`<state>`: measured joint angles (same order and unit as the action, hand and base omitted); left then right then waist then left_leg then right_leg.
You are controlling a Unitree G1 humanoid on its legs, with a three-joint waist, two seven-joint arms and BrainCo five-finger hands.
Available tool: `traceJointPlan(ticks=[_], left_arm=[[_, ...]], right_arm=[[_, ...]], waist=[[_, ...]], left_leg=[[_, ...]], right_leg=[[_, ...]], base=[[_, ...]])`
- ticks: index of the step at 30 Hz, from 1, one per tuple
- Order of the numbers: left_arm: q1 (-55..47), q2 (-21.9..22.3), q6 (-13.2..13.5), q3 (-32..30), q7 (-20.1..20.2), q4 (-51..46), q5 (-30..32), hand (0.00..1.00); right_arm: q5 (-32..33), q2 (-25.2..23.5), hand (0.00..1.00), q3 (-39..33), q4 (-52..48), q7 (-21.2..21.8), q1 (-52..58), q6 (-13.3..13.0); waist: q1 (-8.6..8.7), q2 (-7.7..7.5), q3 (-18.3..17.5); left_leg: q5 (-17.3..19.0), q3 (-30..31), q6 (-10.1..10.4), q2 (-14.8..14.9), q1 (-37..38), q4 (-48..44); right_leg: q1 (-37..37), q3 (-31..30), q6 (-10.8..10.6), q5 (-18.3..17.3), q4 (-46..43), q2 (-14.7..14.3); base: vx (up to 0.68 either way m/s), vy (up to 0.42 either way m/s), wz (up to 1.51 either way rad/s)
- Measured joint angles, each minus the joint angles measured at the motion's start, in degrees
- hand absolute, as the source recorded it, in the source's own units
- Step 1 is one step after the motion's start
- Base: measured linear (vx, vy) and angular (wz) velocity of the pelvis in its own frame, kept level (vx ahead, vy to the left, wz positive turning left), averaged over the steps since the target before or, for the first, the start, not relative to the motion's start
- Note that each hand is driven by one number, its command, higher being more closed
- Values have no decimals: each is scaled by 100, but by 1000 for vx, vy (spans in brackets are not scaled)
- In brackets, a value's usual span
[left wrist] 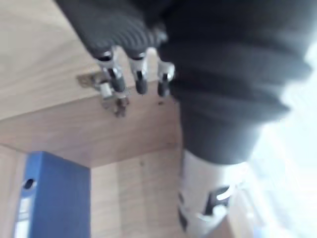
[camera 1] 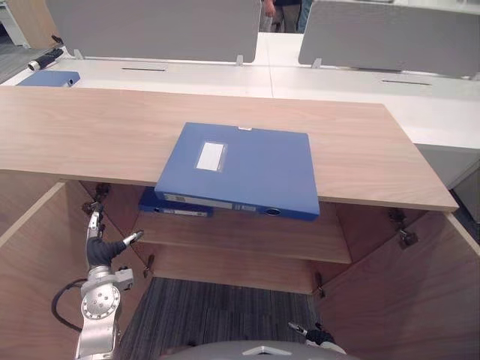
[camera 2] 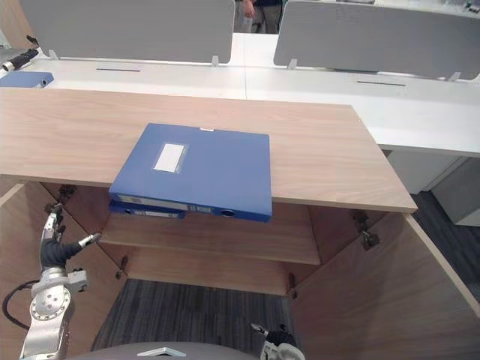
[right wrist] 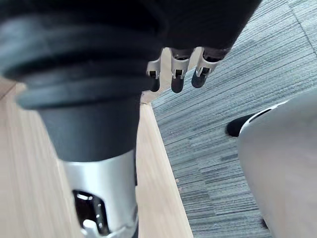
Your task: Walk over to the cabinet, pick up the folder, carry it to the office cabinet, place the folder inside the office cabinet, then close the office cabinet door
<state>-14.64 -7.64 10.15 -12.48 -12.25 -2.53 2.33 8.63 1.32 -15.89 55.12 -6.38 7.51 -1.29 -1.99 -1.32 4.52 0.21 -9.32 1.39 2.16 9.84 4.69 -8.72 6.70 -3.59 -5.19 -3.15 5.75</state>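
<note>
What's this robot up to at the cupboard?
The robot faces an open light-wood cabinet and holds nothing. A flat blue box folder lies on the cabinet's top, jutting over the front edge; a second blue folder lies on the shelf below. The left robot hand hangs open by the left door, the right robot hand open and low by the right door. Neither touches a folder.

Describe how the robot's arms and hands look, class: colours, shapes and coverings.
Both arms are silver-grey metal with round joints. A dark ribbed cover wraps each wrist and the back of each hand. The left hand and the right hand have slim silver fingers with dark tips.
</note>
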Motion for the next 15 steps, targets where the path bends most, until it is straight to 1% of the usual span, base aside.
traceJointPlan(ticks=[1,2,3,5,8,11,15], left_arm=[[-22,0,7,28,1,-146,0,0],[-26,1,54,67,5,-379,0,0],[-34,2,103,101,5,-586,1,0],[-41,2,136,146,3,-873,11,0],[-40,-3,161,165,-17,-1254,120,0],[-28,-43,185,307,-37,-1499,414,0],[-2,-226,222,555,-124,-1508,940,0]], right_arm=[[0,-7,0,0,-16,0,11,-1],[-1,-13,0,1,-15,1,11,2],[-1,-20,0,0,-13,1,26,2],[-1,-30,0,-2,-8,1,56,2],[-2,-42,0,-4,-1,4,92,2],[-2,-42,0,-6,26,7,86,-2],[-1,-23,0,-14,167,10,54,-24]], waist=[[2,-6,-4],[-2,-48,-31],[-3,-27,-48],[3,-71,-102],[13,-52,-171],[12,-49,-176],[46,-13,-264]], left_leg=[[6,2,8,0,-7,11],[23,1,38,0,-21,12],[18,1,46,1,-54,11],[7,1,49,5,-61,-19],[-8,-1,26,14,-56,-21],[-8,0,26,23,-47,-22],[-8,-1,27,33,-40,-22]], right_leg=[[11,-1,-7,-5,-9,2],[45,-13,-18,-12,-35,5],[86,-21,-23,-12,-59,5],[94,-30,-39,-2,-67,3],[88,-47,-42,1,-68,-6],[86,-128,-42,1,-76,-18],[86,-154,-41,0,-79,-35]], base=[[-84,-19,-1],[-63,-17,0],[-55,-17,0],[0,0,0],[0,0,0],[0,0,0],[0,0,0]])
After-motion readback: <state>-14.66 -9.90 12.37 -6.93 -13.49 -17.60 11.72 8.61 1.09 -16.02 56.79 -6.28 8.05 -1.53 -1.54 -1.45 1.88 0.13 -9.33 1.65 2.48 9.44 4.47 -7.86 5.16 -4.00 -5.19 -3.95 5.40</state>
